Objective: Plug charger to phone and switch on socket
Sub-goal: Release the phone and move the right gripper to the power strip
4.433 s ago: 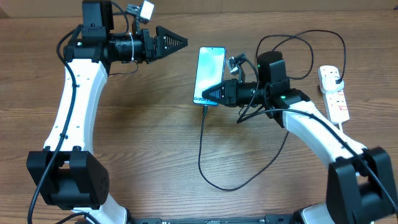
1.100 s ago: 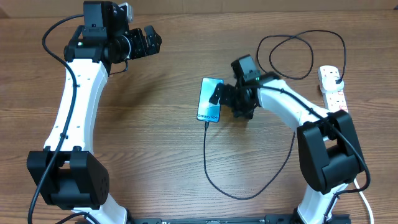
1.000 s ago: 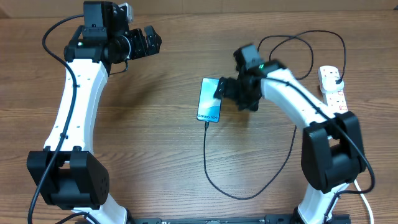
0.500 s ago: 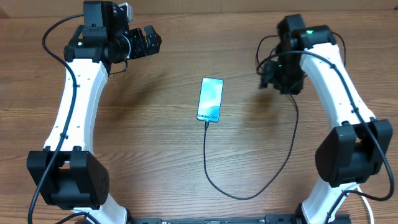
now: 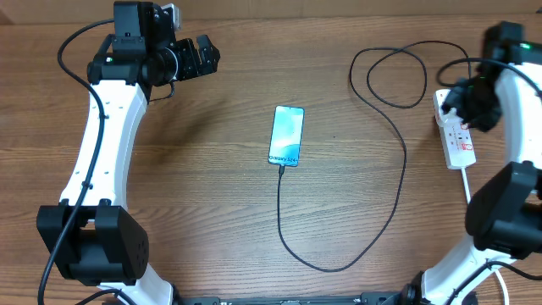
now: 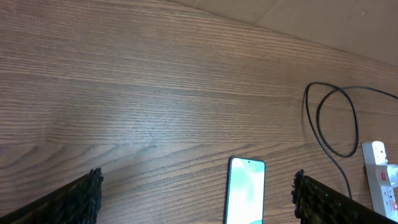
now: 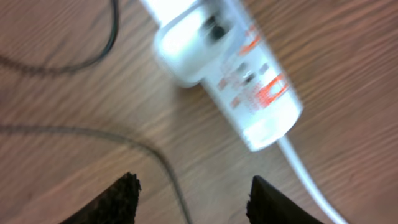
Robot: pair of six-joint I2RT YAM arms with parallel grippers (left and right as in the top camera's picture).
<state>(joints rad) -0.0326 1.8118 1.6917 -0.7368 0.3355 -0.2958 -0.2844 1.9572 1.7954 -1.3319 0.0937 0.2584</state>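
The nearest thing to a holder here is the socket [image 5: 457, 135], a white strip lying flat at the right side of the table [image 5: 212, 195]. A pale block sits in its far end, with orange marks along the rest of its face. In the right wrist view it [image 7: 249, 93] is smeared by blur, so we cannot tell how its switches stand. The phone [image 5: 287, 135] lies face up near the middle of the table, screen lit pale blue. The charger [image 5: 398, 182] meets the end nearest us, though the tip is too small for us to say how far it is seated. From there the black cable runs toward us, bends round to the right, climbs, makes a loose loop at the far right and reaches the strip's far end. The strip's thick white cord [image 5: 464, 178] trails toward us until the right arm covers it. The tabletop is brown wood grain, and a pale plain surface [image 6: 348, 25] lies beyond its far edge. The right gripper [image 7: 193, 196] hangs over the strip with its fingers [image 7: 127, 199] spread and nothing between them. The left gripper [image 5: 201, 57] is held up at the far left, well apart from everything, equally spread and empty. Its own view cuts off the phone's near end.
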